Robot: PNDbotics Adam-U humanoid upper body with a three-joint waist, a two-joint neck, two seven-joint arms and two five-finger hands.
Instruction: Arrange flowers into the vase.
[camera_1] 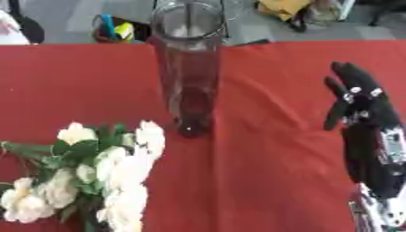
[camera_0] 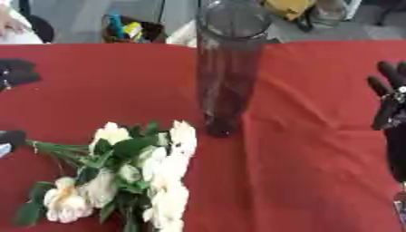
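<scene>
A tall clear glass vase (camera_0: 230, 68) stands upright at the middle back of the red tablecloth (camera_0: 317, 181), with no flowers in it. A bunch of cream flowers (camera_0: 142, 176) with green leaves lies flat at the lower left, stems (camera_0: 51, 147) pointing left. My right hand (camera_1: 361, 106) is raised at the right edge, fingers straight and up, open and holding nothing, well to the right of the vase. Only dark parts of my left hand (camera_0: 16, 74) show at the left edge, fingers straight, and a lower part (camera_0: 8, 137) is close to the stem ends.
The cloth has folds right of the vase. Beyond the table's far edge stand a dark box (camera_0: 127, 29) with coloured things in it and a yellow object (camera_0: 289, 7). A white sleeve (camera_0: 12, 27) shows at the top left.
</scene>
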